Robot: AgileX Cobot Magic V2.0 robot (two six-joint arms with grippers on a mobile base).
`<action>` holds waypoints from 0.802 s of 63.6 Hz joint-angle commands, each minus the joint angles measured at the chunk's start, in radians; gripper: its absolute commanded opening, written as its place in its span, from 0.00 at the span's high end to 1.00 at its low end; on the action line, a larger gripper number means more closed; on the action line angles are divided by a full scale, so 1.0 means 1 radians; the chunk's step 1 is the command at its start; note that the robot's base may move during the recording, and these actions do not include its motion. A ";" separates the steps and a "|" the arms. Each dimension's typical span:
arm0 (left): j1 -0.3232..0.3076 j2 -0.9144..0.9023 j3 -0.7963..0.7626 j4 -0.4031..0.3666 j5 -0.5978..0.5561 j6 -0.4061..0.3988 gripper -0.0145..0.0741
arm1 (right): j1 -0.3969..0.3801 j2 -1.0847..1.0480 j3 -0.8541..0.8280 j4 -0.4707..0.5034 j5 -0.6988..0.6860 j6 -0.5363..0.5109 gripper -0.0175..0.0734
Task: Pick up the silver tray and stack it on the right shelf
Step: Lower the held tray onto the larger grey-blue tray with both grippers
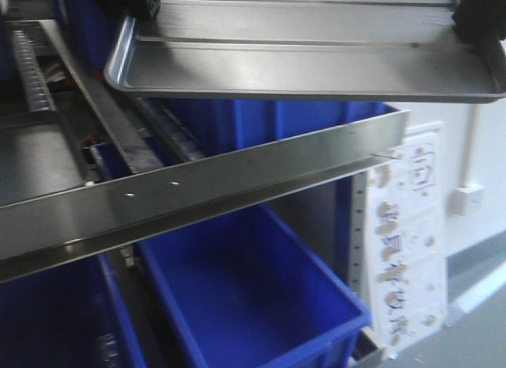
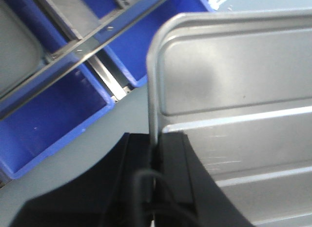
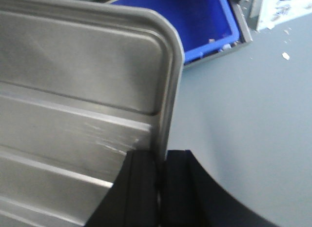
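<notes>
The silver tray (image 1: 316, 67) hangs level in the air in front of the right shelf, whose broad steel front bar (image 1: 205, 190) with screws slants across below it. My left gripper (image 2: 157, 141) is shut on the rim of the tray (image 2: 234, 90) at its left end. At the other end my right gripper (image 3: 161, 158) is shut on the tray's (image 3: 83, 75) rim. In the front view both grippers show only as black shapes at the top corners, the left gripper (image 1: 142, 0) and the right gripper (image 1: 478, 16). A roller rail (image 1: 28, 67) runs back at the left.
Blue bins (image 1: 253, 305) sit under the shelf bar, one large one open below the tray. A dull grey tray (image 1: 39, 158) lies on the rack at the left. A white perforated panel (image 1: 411, 233) stands at the right by the wall and grey floor (image 3: 253, 114).
</notes>
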State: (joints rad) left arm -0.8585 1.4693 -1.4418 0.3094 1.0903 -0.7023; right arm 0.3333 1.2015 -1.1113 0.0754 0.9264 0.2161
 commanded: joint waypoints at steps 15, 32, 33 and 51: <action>-0.005 -0.038 -0.029 0.040 0.001 0.016 0.94 | -0.005 -0.027 -0.037 -0.021 -0.053 -0.015 0.75; -0.005 -0.038 -0.029 0.040 0.001 0.016 0.94 | -0.005 -0.027 -0.037 -0.021 -0.053 -0.015 0.75; -0.005 -0.038 -0.029 0.040 0.001 0.016 0.94 | -0.005 -0.027 -0.037 -0.021 -0.053 -0.015 0.75; -0.005 -0.038 -0.029 0.040 0.001 0.016 0.94 | -0.005 -0.027 -0.037 -0.021 -0.053 -0.015 0.75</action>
State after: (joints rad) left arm -0.8585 1.4693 -1.4418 0.3094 1.0903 -0.7023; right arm 0.3333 1.2015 -1.1113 0.0754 0.9264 0.2161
